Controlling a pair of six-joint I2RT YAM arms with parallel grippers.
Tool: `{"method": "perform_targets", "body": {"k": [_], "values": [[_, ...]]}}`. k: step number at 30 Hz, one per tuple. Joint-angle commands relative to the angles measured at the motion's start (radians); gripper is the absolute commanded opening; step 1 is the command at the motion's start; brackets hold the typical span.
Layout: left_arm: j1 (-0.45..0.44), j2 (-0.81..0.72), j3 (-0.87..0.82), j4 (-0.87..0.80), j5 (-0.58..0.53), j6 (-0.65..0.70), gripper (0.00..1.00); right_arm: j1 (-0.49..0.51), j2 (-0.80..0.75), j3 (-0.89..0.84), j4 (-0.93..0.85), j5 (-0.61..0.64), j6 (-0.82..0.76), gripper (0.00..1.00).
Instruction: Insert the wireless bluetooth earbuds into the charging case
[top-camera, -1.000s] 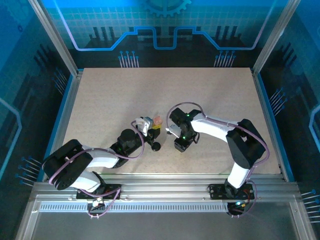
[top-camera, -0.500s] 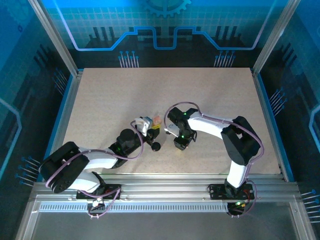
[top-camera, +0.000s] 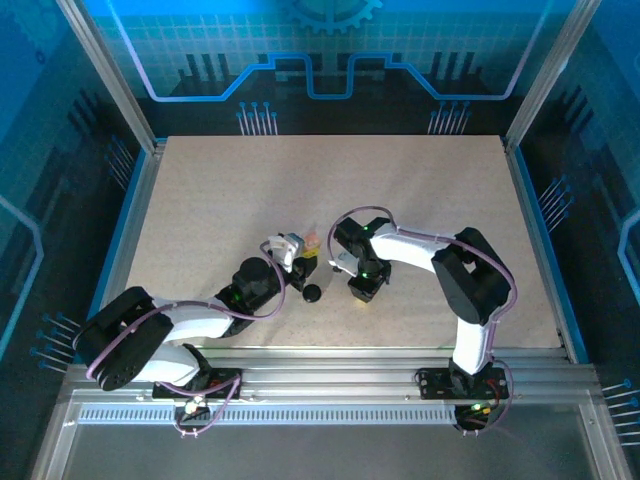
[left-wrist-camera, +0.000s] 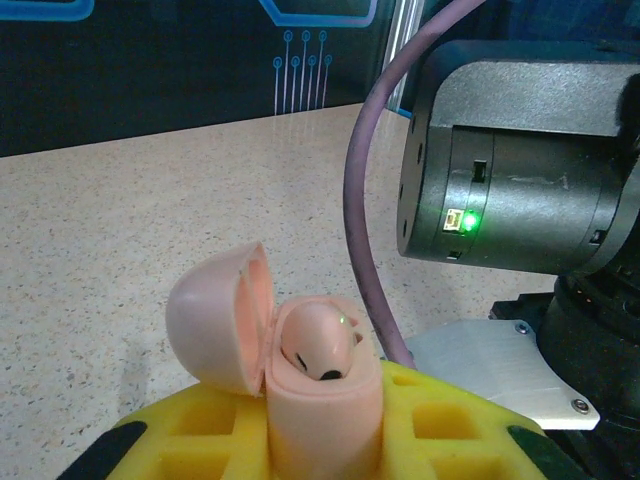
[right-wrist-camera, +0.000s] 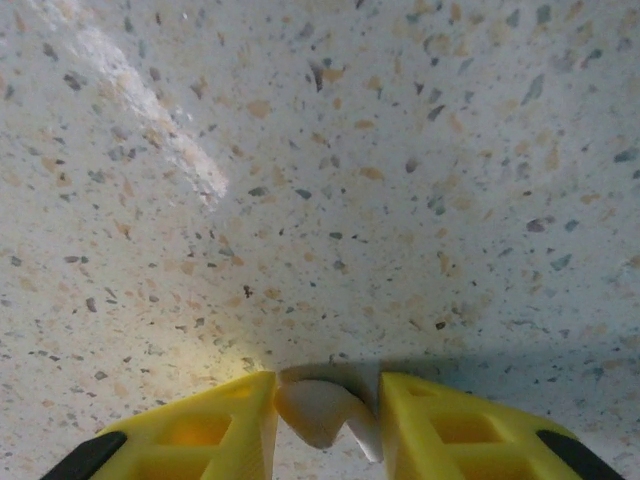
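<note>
The speckled table (top-camera: 200, 200) takes up the middle of the overhead view, with both arms reaching to a spot just below its centre. The right arm (top-camera: 470, 280) has folded in over the last second: its elbow has swung toward the left of the frame, while its wrist has stayed over nearly the same patch of table. The left arm (top-camera: 190, 320) has barely shifted.

The left gripper (left-wrist-camera: 325, 440) is clenched on the case (left-wrist-camera: 320, 400), which stands upright between the yellow fingers at the bottom centre of the wrist view. Its lid (left-wrist-camera: 215, 320) is flipped open to the left. One earbud (left-wrist-camera: 315, 340) already sits in the opening, its rounded top showing.

A black disc (top-camera: 313, 292) lies on the table in the overhead view, just below the case and left of the right wrist.

The right gripper (right-wrist-camera: 328, 392) has been narrowing and is now closing on a pale earbud (right-wrist-camera: 318, 412). That earbud is at the bottom centre of the right wrist view, low over the table, with a yellow finger on each side.

This closing likely means the pickup is nearly complete. The next step would be to lift the pale earbud and carry it leftward to the open case, which the left gripper holds ready
</note>
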Motion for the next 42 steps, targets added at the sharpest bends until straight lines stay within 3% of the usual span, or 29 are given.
{"method": "perform_targets", "body": {"k": [1, 17, 23, 29, 36, 42], "values": [[0.009, -0.019, 0.008, 0.01, -0.011, 0.014, 0.23, -0.007, 0.029, 0.023, -0.026, 0.005, -0.003, 0.32], [0.01, 0.006, 0.022, -0.003, 0.006, 0.017, 0.23, -0.031, -0.029, 0.011, -0.021, 0.012, 0.041, 0.2], [0.007, 0.085, 0.054, 0.009, 0.058, 0.013, 0.22, -0.067, -0.152, -0.034, 0.041, -0.05, 0.113, 0.19], [-0.006, 0.226, 0.079, 0.142, 0.102, 0.023, 0.22, -0.102, -0.326, -0.107, 0.187, -0.122, 0.231, 0.19], [-0.061, 0.381, 0.084, 0.37, 0.134, 0.157, 0.21, -0.113, -0.499, -0.181, 0.344, -0.13, 0.349, 0.18], [-0.079, 0.399, 0.102, 0.364, 0.172, 0.254, 0.21, -0.113, -0.675, -0.298, 0.552, -0.195, 0.442, 0.19]]}}
